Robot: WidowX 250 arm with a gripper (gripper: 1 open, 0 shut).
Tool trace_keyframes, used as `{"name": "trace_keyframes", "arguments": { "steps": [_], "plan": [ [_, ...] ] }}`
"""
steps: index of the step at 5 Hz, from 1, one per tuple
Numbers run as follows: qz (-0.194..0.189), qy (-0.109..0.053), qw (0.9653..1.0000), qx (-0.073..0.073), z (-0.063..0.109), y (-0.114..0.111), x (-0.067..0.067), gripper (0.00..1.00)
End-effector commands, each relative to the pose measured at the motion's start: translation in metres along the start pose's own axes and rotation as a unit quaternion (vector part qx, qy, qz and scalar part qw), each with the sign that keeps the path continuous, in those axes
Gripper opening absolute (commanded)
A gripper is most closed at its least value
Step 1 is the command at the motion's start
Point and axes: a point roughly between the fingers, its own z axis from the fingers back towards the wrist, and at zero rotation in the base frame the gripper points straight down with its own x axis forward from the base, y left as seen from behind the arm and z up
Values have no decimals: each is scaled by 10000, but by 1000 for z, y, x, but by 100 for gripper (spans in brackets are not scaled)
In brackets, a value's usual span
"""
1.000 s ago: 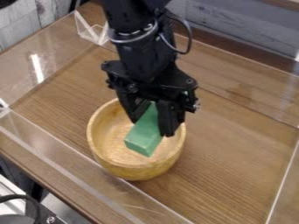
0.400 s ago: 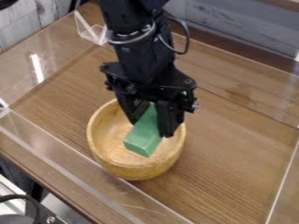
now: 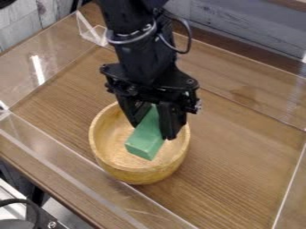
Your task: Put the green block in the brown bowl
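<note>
Camera view: the arm and block have shifted slightly left over the last second; the gripper [image 3: 158,121] keeps its jaws clamped on the green block [image 3: 148,139], low over the brown bowl [image 3: 106,154], lower centre. Release remains.

Brown bowl [image 3: 141,148]: sitting on the table [image 3: 251,125], toward its near edge, roughly midway between the left and right edges.
Green block [image 3: 148,139]: held in the gripper's jaws over the bowl, tilted, lower end pointing toward the near rim, upper end rising toward the far side.
Gripper [image 3: 156,121]: hanging over the bowl's far half, fingers flanking the block's upper end.
</note>
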Motion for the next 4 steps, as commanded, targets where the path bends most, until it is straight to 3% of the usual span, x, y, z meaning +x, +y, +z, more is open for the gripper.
{"name": "trace_keyframes", "arguments": {
  "steps": [1, 4],
  "plan": [
    [-12, -131, 9999, -20, 2, 2, 4, 0],
    [43, -113, 9999, -46, -5, 5, 3, 0]
  ]
}}
